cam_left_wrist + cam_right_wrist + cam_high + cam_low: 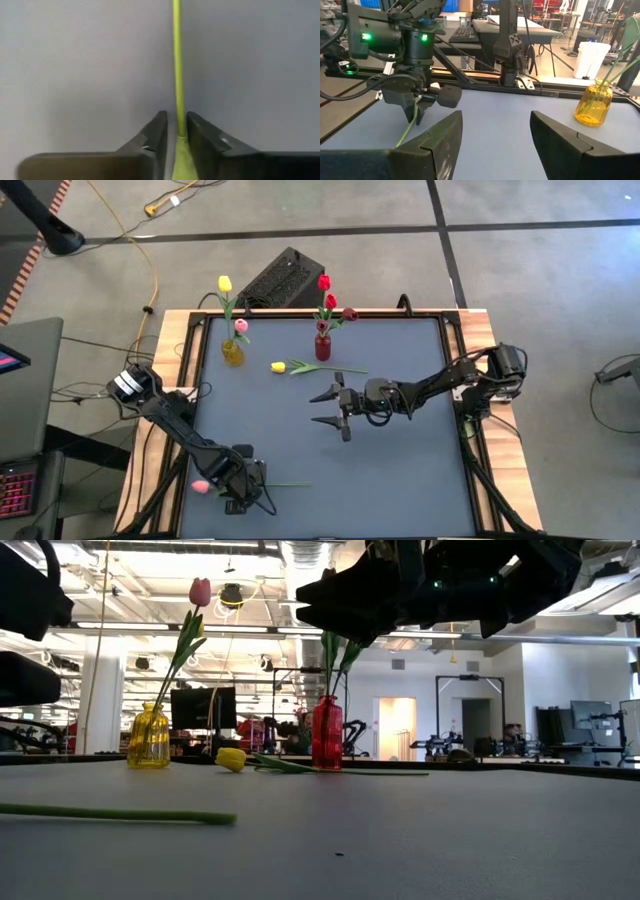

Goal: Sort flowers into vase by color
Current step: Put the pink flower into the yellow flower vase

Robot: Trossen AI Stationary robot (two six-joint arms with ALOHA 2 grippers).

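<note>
Two dark fingers of the left gripper stand narrow around a green stem, at the near left of the tabletop; this pink tulip lies flat, its head past the gripper toward the left edge and its stem running right along the surface. The right gripper hangs above the middle of the tabletop with its fingers wide apart and nothing between them. A yellow tulip lies flat near the far side, between a yellow vase and a red vase. The yellow vase holds a yellow and a pink tulip; the red vase holds red and maroon ones. The tabletop is a plain grey sheet in a black frame. A black case sits on the floor just beyond the far edge, with a yellow cable trailing across the grey floor. Beyond the tabletop the low view shows a large bright room with white columns, ceiling lights, monitors and other rigs
</note>
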